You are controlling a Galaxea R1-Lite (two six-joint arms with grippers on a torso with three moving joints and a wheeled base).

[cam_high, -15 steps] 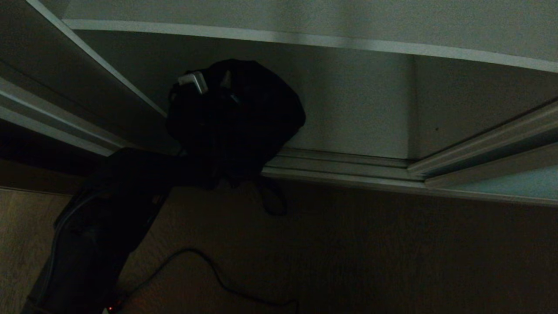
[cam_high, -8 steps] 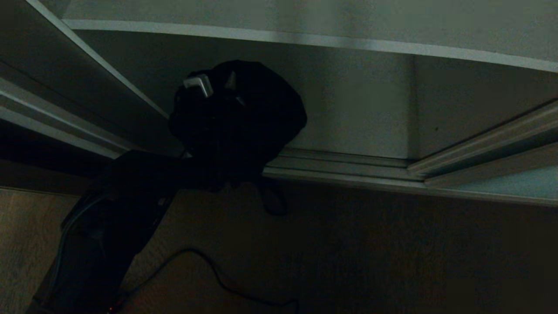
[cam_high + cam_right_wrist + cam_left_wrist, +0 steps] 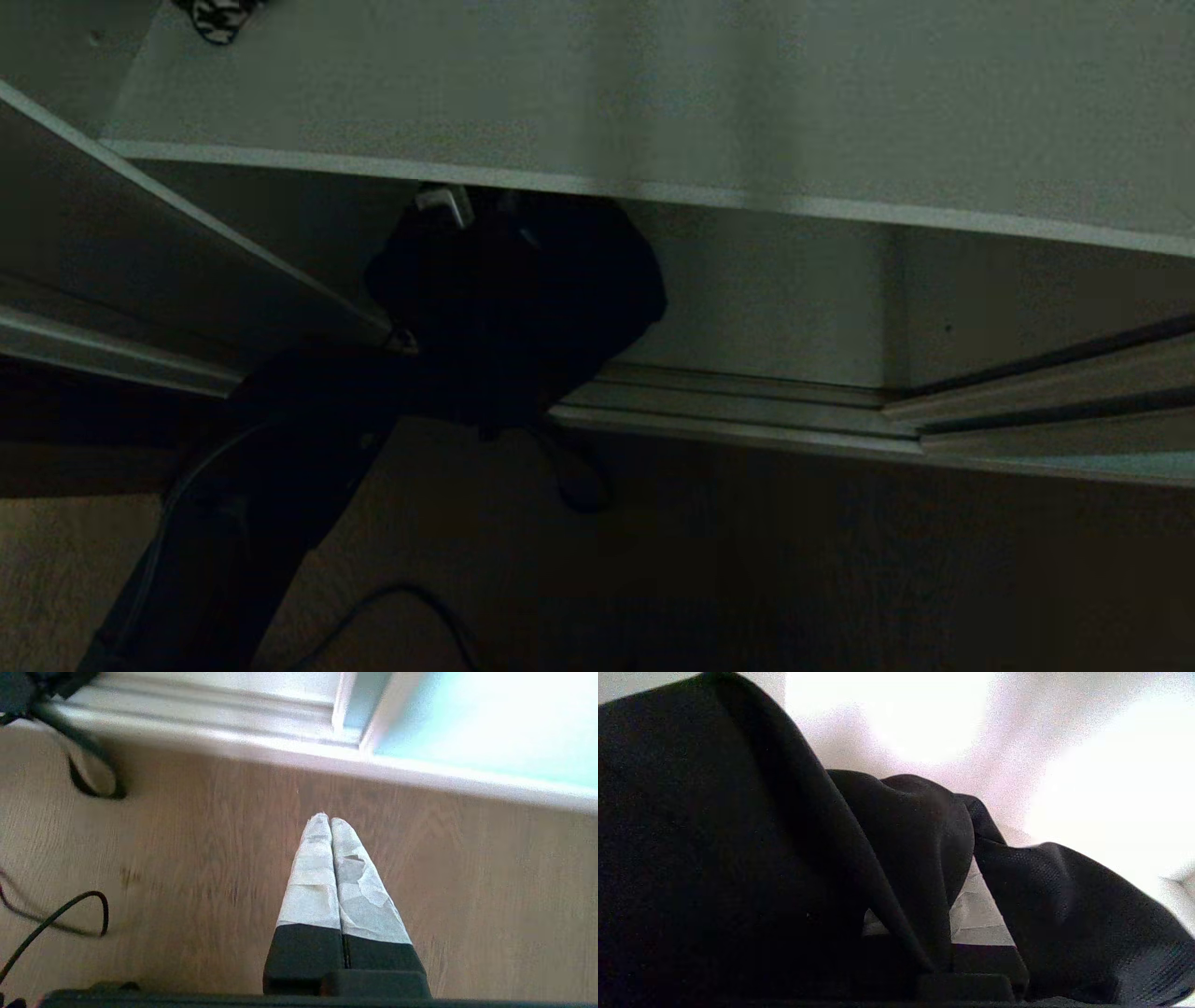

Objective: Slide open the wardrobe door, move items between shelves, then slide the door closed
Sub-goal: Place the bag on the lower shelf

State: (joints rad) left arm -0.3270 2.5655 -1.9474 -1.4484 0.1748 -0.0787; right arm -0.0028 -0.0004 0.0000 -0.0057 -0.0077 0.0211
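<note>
The black bag point(image 3: 523, 299) hangs in the open wardrobe compartment, and its silver buckle point(image 3: 446, 205) sits just under the front edge of the white-grey shelf point(image 3: 747, 201). My left arm comes up from the lower left into the bag. My left gripper point(image 3: 934, 933) is shut on the bag's fabric point(image 3: 738, 858), which drapes over the fingers and hides most of them. One strap loop point(image 3: 574, 476) dangles below the sill. The sliding wardrobe door point(image 3: 467, 728) stands pushed to the right. My right gripper point(image 3: 330, 820) is shut and empty, hanging over the wooden floor.
The wardrobe's bottom track point(image 3: 728, 411) runs across in front of the compartment. A black cable point(image 3: 401, 607) lies on the floor near my left arm. A small patterned item point(image 3: 217, 17) lies on the shelf at its far left. The compartment's left wall point(image 3: 187, 252) is close beside the bag.
The whole head picture has shifted downward, so the camera has moved, and more of the shelf's top shows. The bag's top now meets the shelf's front edge. The left gripper stays shut on the bag.
</note>
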